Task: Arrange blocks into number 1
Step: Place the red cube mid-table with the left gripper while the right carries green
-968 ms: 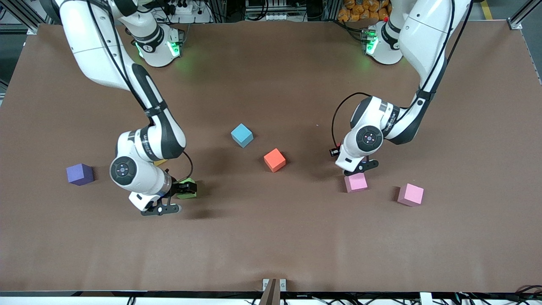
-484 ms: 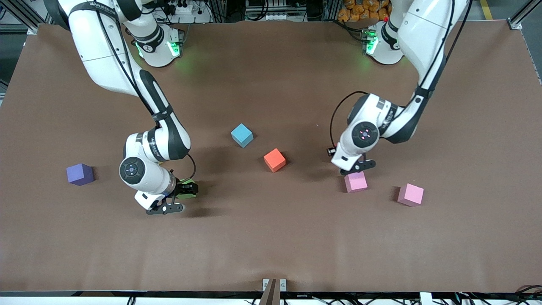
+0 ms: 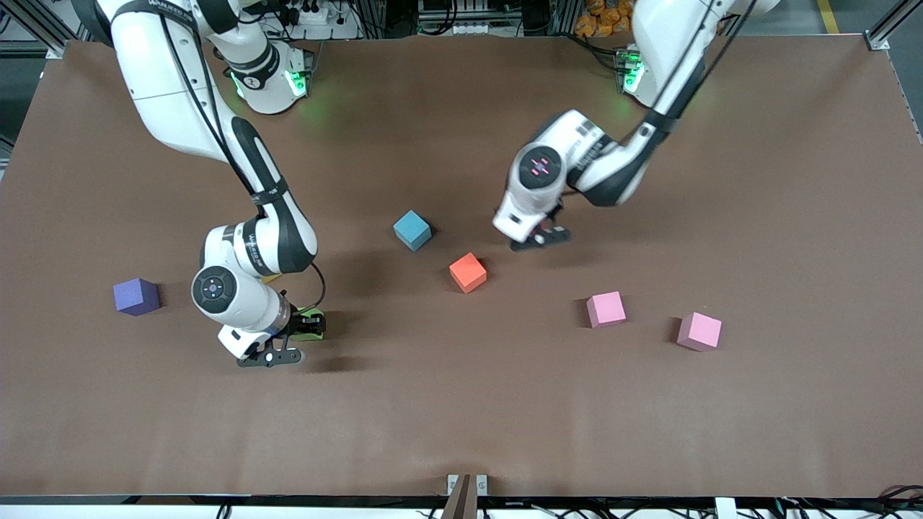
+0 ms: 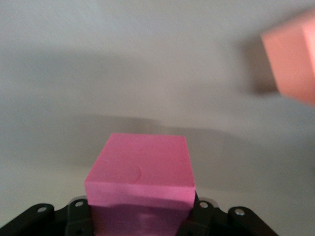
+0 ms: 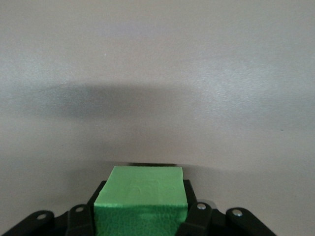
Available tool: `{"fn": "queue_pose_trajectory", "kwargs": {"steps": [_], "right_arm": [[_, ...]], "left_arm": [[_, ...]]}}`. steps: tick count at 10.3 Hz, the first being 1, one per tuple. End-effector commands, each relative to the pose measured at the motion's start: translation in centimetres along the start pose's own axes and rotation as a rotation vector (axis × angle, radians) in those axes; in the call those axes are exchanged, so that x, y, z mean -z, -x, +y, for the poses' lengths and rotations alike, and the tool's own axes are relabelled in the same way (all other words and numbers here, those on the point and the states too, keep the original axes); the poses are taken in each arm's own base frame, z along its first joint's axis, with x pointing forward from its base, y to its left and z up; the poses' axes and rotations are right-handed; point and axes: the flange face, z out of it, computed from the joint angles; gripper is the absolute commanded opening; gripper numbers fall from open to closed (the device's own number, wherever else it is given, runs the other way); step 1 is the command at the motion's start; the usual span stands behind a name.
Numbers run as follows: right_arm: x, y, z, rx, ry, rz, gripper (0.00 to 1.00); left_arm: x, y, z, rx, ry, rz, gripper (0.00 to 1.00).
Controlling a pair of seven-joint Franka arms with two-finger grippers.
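1. the right claw (image 3: 306, 329) is clenching a green matte foam cube (image 3: 315, 334) toward the right arm's end of the brown counter (image 3: 461, 404); the left claw (image 3: 539, 238) is hovering above it.
2. the left claw is gripping a reddish-pink foam cube (image 4: 140, 172).
3. the green cube is sitting between the right claw's fingers (image 5: 197, 216).

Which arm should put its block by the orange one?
Left, probably. The left end effector holds a reddish-pink block over the table beside the orange block; the right end effector grips the green block farther off.
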Motion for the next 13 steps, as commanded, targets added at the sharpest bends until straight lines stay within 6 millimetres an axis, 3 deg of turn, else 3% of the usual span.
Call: {"fn": "queue_pose_trajectory", "kwargs": {"steps": [1,2,4,6,8,10,13], "right_arm": [[3.9,2.1,1.6,-0.033,-0.018,0.011,0.63],[4.5,3.0,2.1,-0.043,-0.019,-0.018,0.63],[7.8,4.5,2.2,-0.039,-0.027,-0.119,0.63],[10.5,5.8,2.1,-0.036,-0.034,-0.166,0.62],[11.1,6.9,2.7,-0.05,-0.039,-0.171,0.62],[11.1,6.9,3.4,-0.067,-0.04,-0.175,0.62],[13.2,7.8,3.3,-0.065,-0.044,-0.197,0.62]], "left_arm": [[-0.5,6.3,3.9,-0.035,-0.027,0.016,0.0],[-0.9,8.7,6.0,-0.056,-0.02,0.013,0.0],[-2.0,12.6,9.9,-0.069,-0.01,0.005,0.0],[-3.1,17.1,12.5,-0.112,-0.015,0.001,0.0],[-4.6,20.7,15.4,-0.127,-0.007,-0.018,0.0],[-5.9,22.1,18.6,-0.076,0.02,-0.041,0.0],[-7.2,21.3,20.2,0.004,0.034,-0.063,0.0]]}}
